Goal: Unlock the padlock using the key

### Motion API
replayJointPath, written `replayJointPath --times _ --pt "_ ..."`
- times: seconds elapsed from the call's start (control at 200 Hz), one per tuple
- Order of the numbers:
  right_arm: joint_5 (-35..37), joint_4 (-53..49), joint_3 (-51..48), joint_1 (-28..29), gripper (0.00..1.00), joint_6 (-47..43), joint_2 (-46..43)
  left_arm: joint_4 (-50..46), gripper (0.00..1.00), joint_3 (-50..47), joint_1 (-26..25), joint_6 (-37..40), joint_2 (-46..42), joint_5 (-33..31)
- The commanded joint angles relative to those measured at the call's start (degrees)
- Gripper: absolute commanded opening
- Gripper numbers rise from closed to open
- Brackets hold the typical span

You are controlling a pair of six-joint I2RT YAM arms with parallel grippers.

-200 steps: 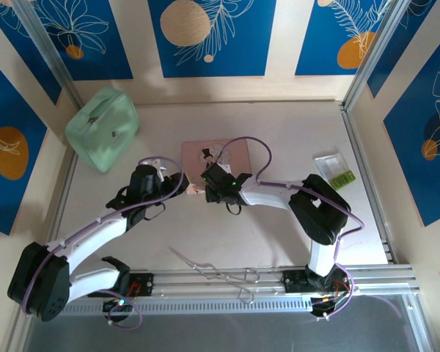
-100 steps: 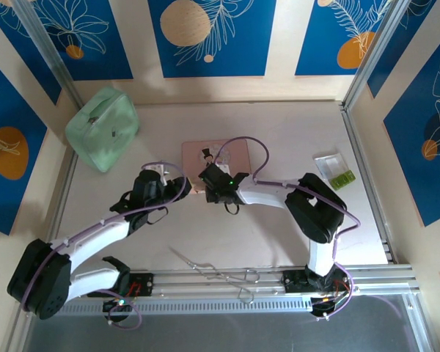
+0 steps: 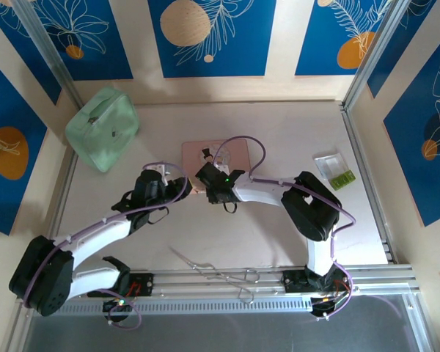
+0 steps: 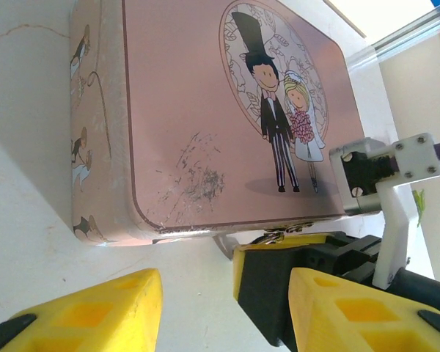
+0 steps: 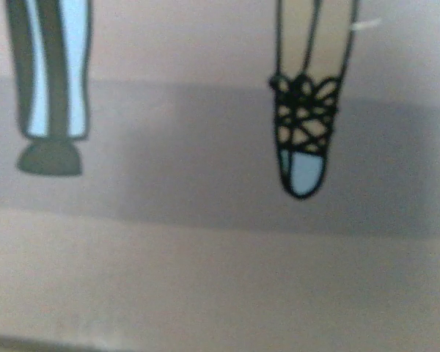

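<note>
Left pincer (image 4: 224, 293): yellow fingers (image 4: 95, 312) apart, nothing clamped, raised over the worktop (image 4: 29, 220) just short of the pink box (image 4: 205, 110). From the top camera the left pincer (image 3: 182, 188) sits at the box's near-left corner.

Right pincer (image 4: 275, 257): black-and-yellow tip pressed against the box edge that faces the left pincer, white bracket behind it. Can't tell whether its jaws are apart or together. From the top camera the right pincer (image 3: 203, 180) overlaps the near-middle part of the pink box (image 3: 231, 150), very close to the left pincer.

Padlock: not resolvable. A silvery metal bit (image 4: 279, 235) pokes out at that box edge, touching the right pincer tip; shackle or box latch, can't tell. Key: can't make it out.

Right wrist camera is right up against the pink lid (image 5: 220, 257), blurred: a drawn striped trouser leg and a laced shoe.

Box lid shows a cartoon bride and groom, with scuff marks near the corner.

Further out on the worktop (image 3: 279, 227): green case (image 3: 103, 128) far left, clear tray (image 3: 335, 170) with a green item at right, metal forceps (image 3: 216, 273) at the near edge between the arm bases.
</note>
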Motion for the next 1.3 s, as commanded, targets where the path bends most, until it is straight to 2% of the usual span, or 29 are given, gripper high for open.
replayJointPath --times 0.0,0.59,1.296 --pt "-0.34 -4.44 1.87 -0.07 0.3 0.72 0.64 2.66 0.49 -0.69 -0.46 0.31 0.2 0.37" --pt "-9.54 -20.48 12.69 -2.42 0.26 0.66 5.81 2.12 0.49 -0.56 -0.52 0.1 1.34 1.29" --pt "-12.25 -16.66 10.81 -3.02 0.28 0.02 5.11 0.62 0.48 1.07 -0.53 0.38 2.61 0.77"
